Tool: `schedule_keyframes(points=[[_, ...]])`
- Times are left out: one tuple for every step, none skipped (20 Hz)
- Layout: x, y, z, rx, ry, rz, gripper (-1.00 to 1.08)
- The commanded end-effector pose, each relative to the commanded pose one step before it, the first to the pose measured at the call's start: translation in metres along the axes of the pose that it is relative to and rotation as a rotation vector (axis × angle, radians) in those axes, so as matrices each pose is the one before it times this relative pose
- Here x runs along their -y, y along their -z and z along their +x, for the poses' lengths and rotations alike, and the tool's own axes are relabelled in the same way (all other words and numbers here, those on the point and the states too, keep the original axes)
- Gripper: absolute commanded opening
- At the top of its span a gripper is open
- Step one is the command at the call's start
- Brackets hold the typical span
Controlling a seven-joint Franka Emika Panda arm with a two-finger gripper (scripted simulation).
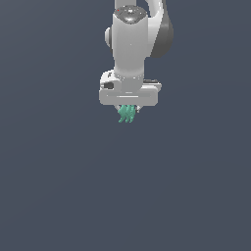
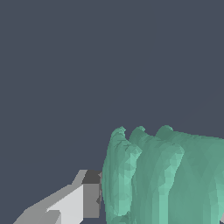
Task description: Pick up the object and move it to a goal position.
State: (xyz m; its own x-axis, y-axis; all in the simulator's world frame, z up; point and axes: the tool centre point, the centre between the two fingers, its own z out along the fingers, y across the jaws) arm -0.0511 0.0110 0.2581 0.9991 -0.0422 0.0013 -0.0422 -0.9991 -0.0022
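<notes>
Overhead, the pincer (image 1: 128, 111) clamps the teal-green object (image 1: 126, 114)

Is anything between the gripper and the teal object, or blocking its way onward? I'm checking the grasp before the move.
Nothing visible does. The teal object sits directly under the gripper, and in the wrist view a finger lies against its side. Around it is only plain dark background; no goal marker shows.
</notes>
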Motion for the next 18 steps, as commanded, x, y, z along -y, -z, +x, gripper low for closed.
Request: schedule_keyframes(points=[[-0.00965, 0.02712, 0.00097, 0.00091, 0.00039, 0.00022, -1.0], [-0.00378, 0.01057, 0.00069, 0.0, 0.0, 0.0, -1.0], [-0.00377, 0.01052, 0.00072, 0.0, 0.0, 0.0, -1.0], [-0.00376, 0.01048, 0.00075, 0.0, 0.0, 0.0, -1.0], [-0.00375, 0.01043, 0.00078, 0.0, 0.0, 0.0, -1.0], [-0.00374, 0.01039, 0.00082, 0.0, 0.0, 0.0, -1.0], [-0.00377, 0.01021, 0.00094, 0.00023, -0.00038, -0.00053, -1.0], [-0.0037, 0.01022, 0.00089, 0.0, 0.0, 0.0, -1.0], [-0.00352, 0.00971, 0.0009, 0.0, 0.0, 0.0, -1.0], [-0.00321, 0.00909, 0.00092, 0.0001, -0.00022, -0.00065, -1.0], [-0.00312, 0.00857, 0.00087, 0.0, 0.0, 0.0, -1.0], [-0.00292, 0.00801, 0.00085, 0.0, 0.0, 0.0, -1.0], [-0.00272, 0.00745, 0.00083, 0.0, 0.0, 0.0, -1.0], [-0.00253, 0.00691, 0.00082, 0.0, 0.0, 0.0, -1.0], [-0.00212, 0.00634, 0.00083, 0.00005, -0.00011, -0.00068, -1.0], [-0.00214, 0.00583, 0.00079, 0.0, 0.0, 0.0, -1.0], [-0.00195, 0.00531, 0.00075, 0.0, 0.0, 0.0, -1.0], [-0.00176, 0.00478, 0.00069, 0.0, 0.0, 0.0, -1.0]])
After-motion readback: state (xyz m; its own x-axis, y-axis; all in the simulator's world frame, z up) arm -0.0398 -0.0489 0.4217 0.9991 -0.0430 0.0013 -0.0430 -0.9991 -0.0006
